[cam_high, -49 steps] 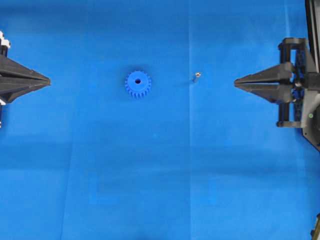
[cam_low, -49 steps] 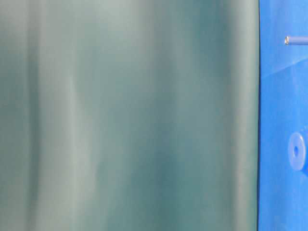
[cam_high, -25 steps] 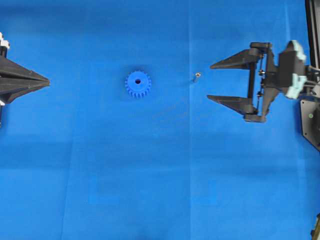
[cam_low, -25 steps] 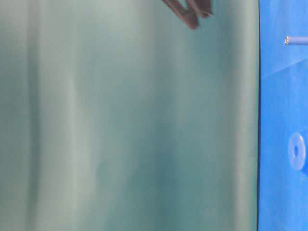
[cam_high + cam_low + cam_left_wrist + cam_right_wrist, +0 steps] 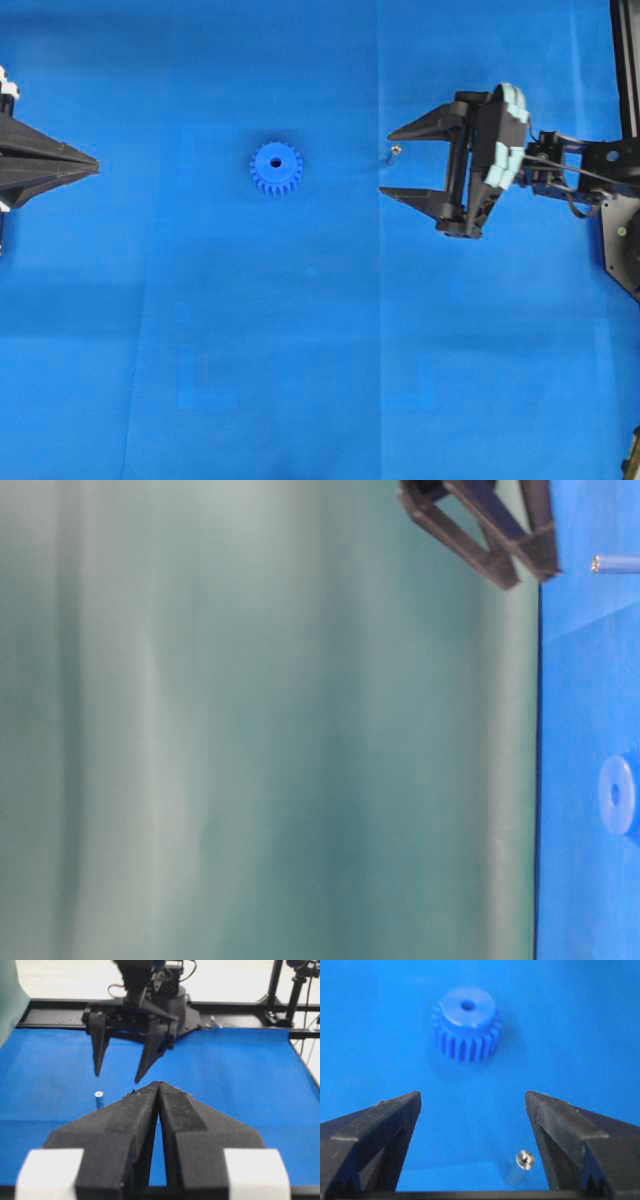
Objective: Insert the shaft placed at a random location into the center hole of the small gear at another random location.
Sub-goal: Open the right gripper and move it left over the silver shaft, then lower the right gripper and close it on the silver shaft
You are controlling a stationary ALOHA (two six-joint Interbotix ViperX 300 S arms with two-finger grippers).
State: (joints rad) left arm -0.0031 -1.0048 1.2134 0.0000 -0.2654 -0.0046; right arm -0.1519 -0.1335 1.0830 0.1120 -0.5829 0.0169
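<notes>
The small gear (image 5: 276,168) lies flat on the blue mat, its center hole (image 5: 276,162) facing up. The shaft (image 5: 394,153) stands upright to its right. My right gripper (image 5: 386,163) is open, its two fingertips either side of the shaft without touching it. In the right wrist view the shaft (image 5: 520,1167) sits close to the right finger, inside the open right gripper (image 5: 472,1095), with the gear (image 5: 466,1022) and hole (image 5: 467,1006) beyond. My left gripper (image 5: 95,161) rests shut and empty at the left edge. Its shut tips (image 5: 158,1084) hide the gear there; the shaft (image 5: 98,1099) shows.
The blue mat (image 5: 300,350) covers the whole work surface. A green backdrop (image 5: 250,730) fills most of the table-level view. The right arm's base and a black frame rail (image 5: 240,1007) stand at the far end in the left wrist view.
My right gripper has opened wide and moved left and down until its fingertips flank the shaft. The left gripper, gear and shaft have not moved.
</notes>
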